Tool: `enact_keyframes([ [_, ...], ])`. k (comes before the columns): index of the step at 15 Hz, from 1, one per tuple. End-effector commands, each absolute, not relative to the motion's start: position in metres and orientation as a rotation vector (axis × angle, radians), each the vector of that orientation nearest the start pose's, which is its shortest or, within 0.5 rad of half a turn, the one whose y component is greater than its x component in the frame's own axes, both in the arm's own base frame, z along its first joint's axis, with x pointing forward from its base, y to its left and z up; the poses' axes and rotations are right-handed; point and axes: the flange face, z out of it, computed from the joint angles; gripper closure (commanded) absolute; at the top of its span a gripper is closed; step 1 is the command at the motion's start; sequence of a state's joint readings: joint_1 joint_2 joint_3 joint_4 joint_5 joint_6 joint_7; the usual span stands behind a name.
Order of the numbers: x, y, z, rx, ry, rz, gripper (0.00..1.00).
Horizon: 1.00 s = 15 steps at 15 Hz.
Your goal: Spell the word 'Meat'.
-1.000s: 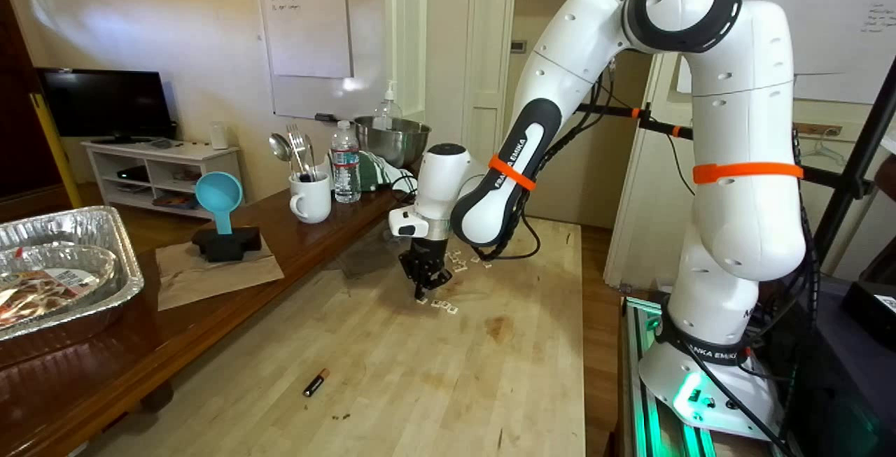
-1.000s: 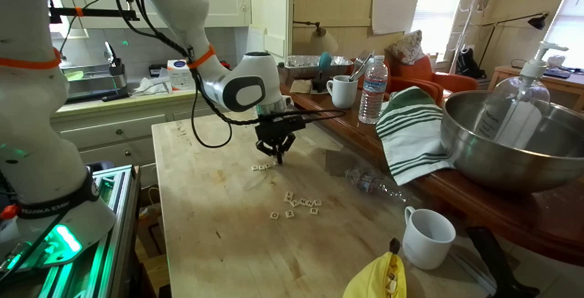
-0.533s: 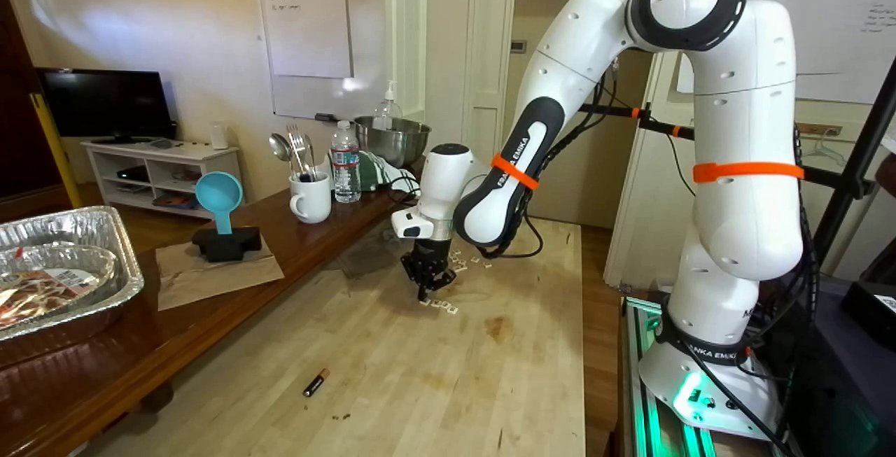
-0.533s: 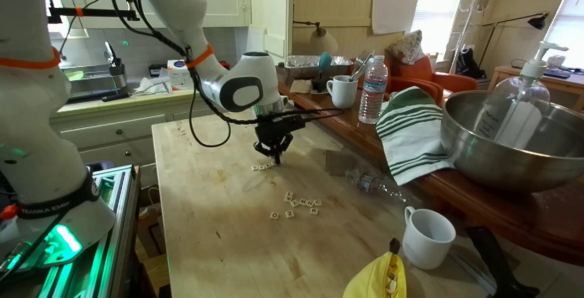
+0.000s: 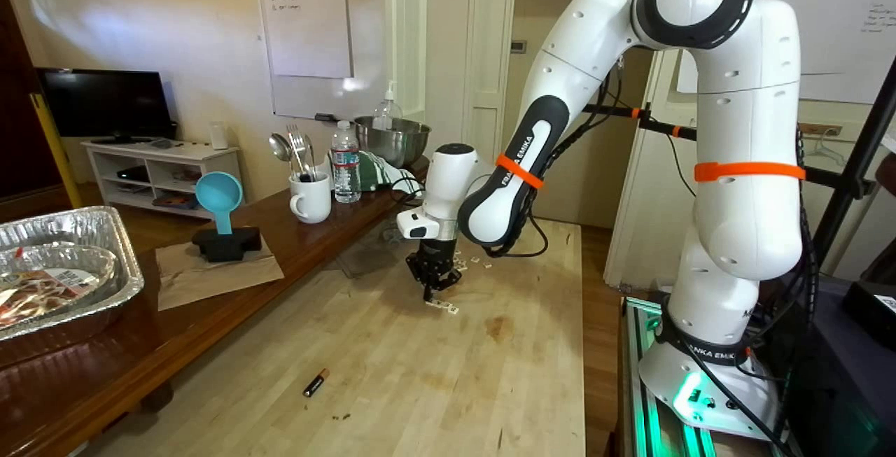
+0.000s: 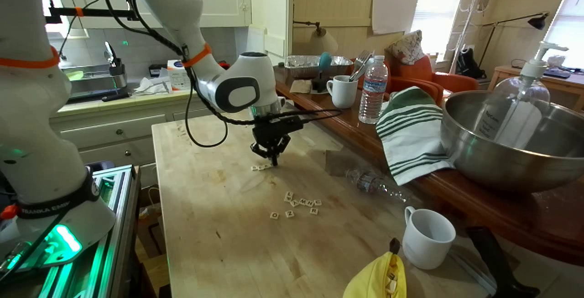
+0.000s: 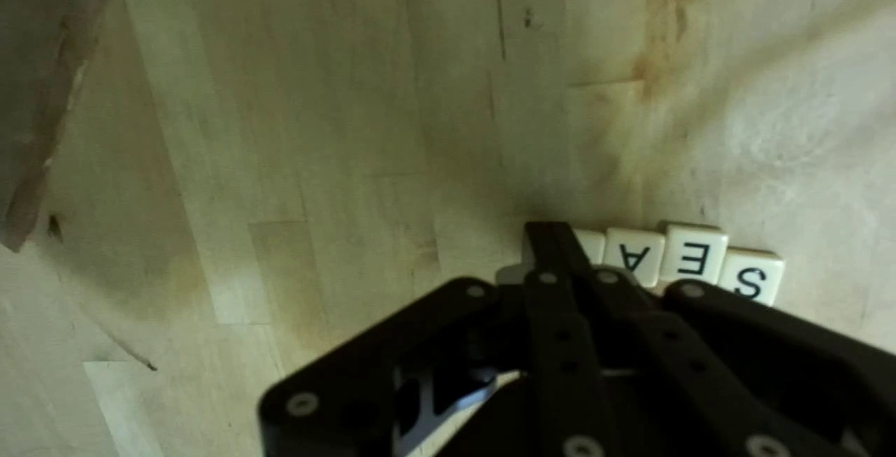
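Closed end effector (image 7: pixel 551 234) at the end of a row of letter tiles (image 6: pixel 261 167)

Low in the wrist view, right of centre, the end effector's jaws stand together, nothing visibly held. Their tips partly cover a pale tile (image 7: pixel 591 244), its letter hidden; I cannot tell whether they touch it. Rightward from it lie the A tile (image 7: pixel 633 255), the E tile (image 7: pixel 693 252) and the S tile (image 7: pixel 751 275), side by side on the wooden counter (image 7: pixel 315 128), S set slightly lower. In an exterior view the row sits left of centre, and loose tiles (image 6: pixel 303 202) lie lower in the frame, O (image 6: pixel 274 216), Z (image 6: pixel 290 214) and R (image 6: pixel 314 211) among them.
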<state>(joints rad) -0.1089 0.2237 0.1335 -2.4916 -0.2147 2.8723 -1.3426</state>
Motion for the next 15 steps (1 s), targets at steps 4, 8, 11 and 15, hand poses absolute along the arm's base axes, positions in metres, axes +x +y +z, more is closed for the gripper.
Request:
enact_keyframes([
  [4, 0.476, 0.019, 0.210, -2.329, -2.276, -0.153, 1.00],
  [8, 0.480, 0.019, 0.219, -2.358, -2.251, -0.179, 1.00],
  [11, 0.481, 0.019, 0.223, -2.370, -2.241, -0.188, 1.00],
  [15, 0.481, 0.019, 0.232, -2.387, -2.228, -0.199, 1.00],
])
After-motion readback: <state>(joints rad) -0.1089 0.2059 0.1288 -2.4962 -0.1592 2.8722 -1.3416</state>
